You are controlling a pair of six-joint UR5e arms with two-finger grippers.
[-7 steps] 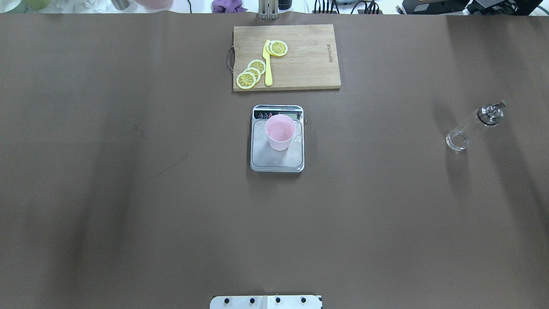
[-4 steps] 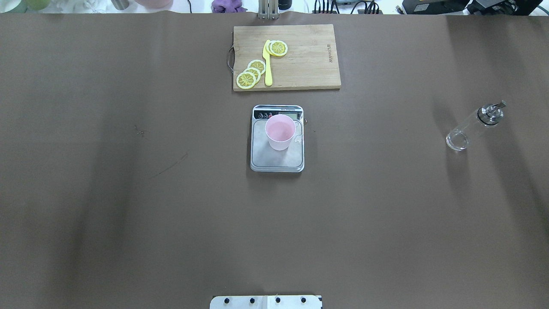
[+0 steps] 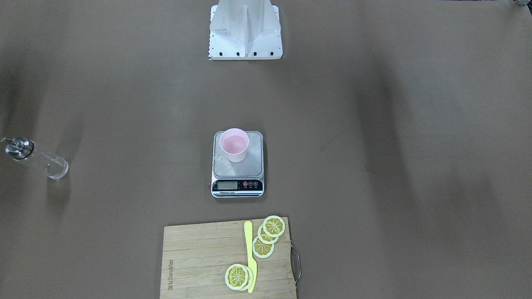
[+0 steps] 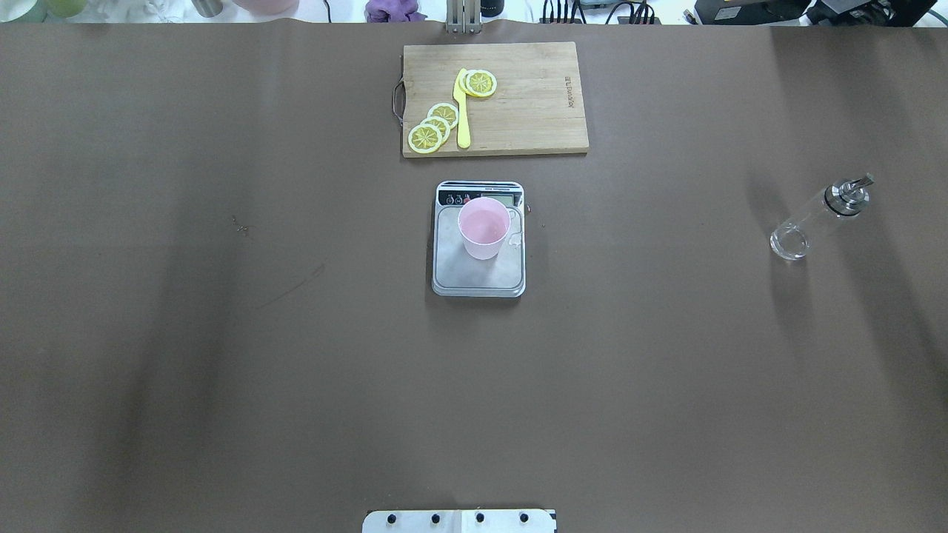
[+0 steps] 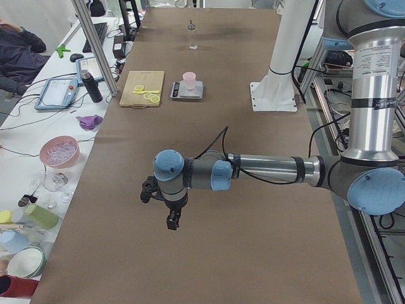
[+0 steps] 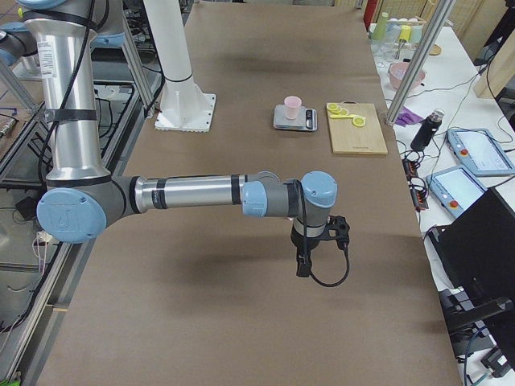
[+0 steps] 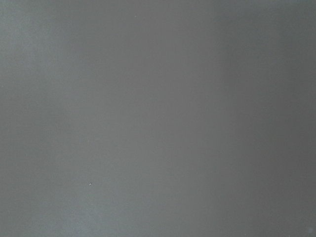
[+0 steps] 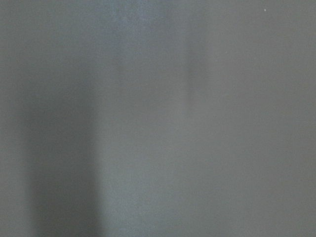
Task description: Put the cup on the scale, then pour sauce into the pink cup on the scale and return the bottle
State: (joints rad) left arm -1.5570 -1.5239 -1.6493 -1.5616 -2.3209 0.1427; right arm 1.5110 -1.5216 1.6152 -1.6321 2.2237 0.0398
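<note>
Nothing on the table (image 4: 222, 355) has shifted in the last 1 second — the cup (image 4: 483, 226) sits on the scale (image 4: 478, 277), around the middle of its plate. The bottle (image 4: 815, 218) stands upright well off to the robot's right, apart from both. The left gripper (image 5: 172, 221) and right gripper (image 6: 303, 269) hang over bare table, seen only from the side — whether their fingers are spread or clenched cannot be told. Lemon slices (image 4: 433, 126) and a knife (image 4: 463, 111) lie on the board (image 4: 533, 111).
</note>
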